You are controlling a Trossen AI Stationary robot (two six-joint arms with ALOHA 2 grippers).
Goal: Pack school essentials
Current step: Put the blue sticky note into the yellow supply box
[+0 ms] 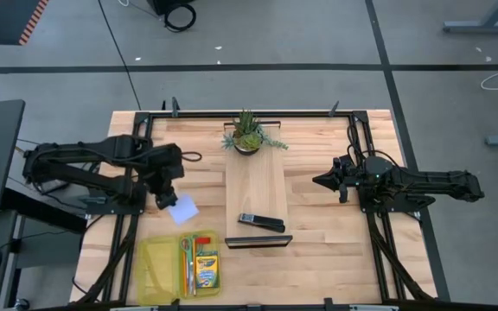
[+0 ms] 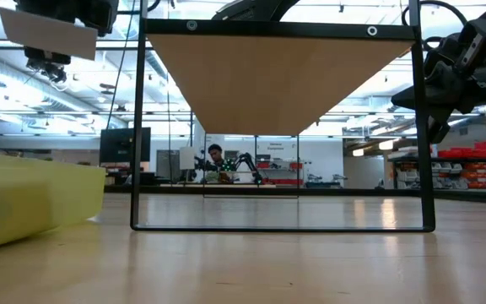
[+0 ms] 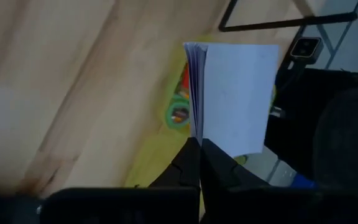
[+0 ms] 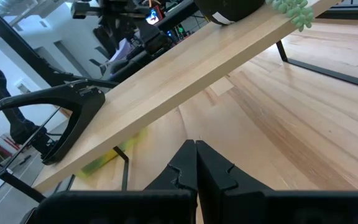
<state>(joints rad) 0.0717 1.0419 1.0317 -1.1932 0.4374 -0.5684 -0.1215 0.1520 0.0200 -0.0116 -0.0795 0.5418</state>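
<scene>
My left gripper (image 1: 166, 201) is shut on the pale blue-white note pad (image 1: 184, 209), which hangs over the table just beyond the far end of a yellow case (image 1: 158, 269). In the case lie the yellow-green crayon box (image 1: 207, 269), the green-handled scissors (image 1: 185, 249) and an orange pen (image 1: 194, 269). In the left wrist view the pad (image 3: 235, 96) sticks out past the fingers, with the scissors' handles (image 3: 179, 115) below it. My right gripper (image 1: 320, 181) waits shut at the right, holding nothing. My left gripper pinches the note pad between its two fingers at one corner. The fingers slant down from the table's left. The pad is lifted clear of the table and juts out beyond the fingertips (image 3: 188, 155), its page edges (image 3: 194, 87) showing on one side.
A raised wooden shelf (image 1: 256, 186) on a black frame stands mid-table. It carries a small potted plant (image 1: 247, 134) at its far end and a black stapler-like bar (image 1: 261, 223) at its near end. Bare wood lies between the shelf and each arm.
</scene>
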